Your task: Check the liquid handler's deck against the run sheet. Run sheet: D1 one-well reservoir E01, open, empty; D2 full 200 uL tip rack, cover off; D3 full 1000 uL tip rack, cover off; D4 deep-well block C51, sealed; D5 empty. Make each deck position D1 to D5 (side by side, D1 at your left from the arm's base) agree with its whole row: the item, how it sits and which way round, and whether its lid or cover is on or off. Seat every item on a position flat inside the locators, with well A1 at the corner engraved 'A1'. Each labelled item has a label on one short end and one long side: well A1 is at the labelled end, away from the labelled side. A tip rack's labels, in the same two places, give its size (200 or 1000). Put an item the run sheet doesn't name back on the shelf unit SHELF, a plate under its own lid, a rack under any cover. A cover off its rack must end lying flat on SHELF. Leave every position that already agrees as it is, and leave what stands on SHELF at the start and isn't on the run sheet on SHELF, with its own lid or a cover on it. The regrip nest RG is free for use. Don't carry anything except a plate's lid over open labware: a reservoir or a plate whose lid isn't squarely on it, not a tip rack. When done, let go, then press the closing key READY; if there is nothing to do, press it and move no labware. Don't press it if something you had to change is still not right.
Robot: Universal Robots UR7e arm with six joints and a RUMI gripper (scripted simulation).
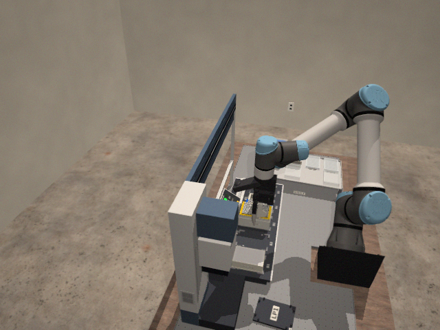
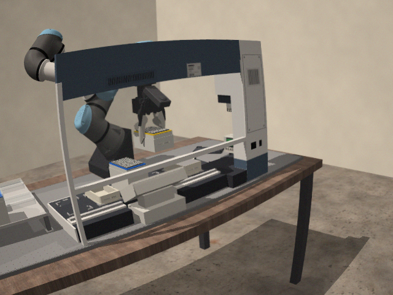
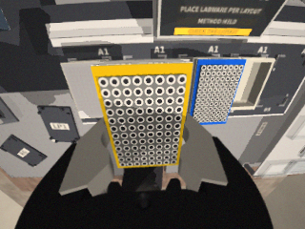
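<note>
My gripper (image 3: 146, 114) (image 1: 260, 210) (image 2: 148, 128) is shut on a full, uncovered tip rack with a yellow rim (image 3: 143, 116) (image 1: 253, 208) (image 2: 157, 138), gripping its two long sides. I hold it level in the air above the liquid handler's deck (image 1: 275, 227). Beside it on the deck stands a full, uncovered tip rack with a blue rim (image 3: 216, 91) (image 2: 126, 163). Beyond that rack sits an open, cream one-well reservoir (image 3: 256, 81) (image 2: 104, 194). "A1" engravings run along the deck's far edge in the wrist view.
The handler's gantry (image 2: 148, 63) and tower (image 1: 186, 241) stand along the deck. A grey flat item (image 3: 76, 91) shows under the held rack. The shelf unit (image 1: 312, 174) carries lidded labware. Dark labelled nests (image 1: 274, 312) (image 3: 58, 125) lie on the table.
</note>
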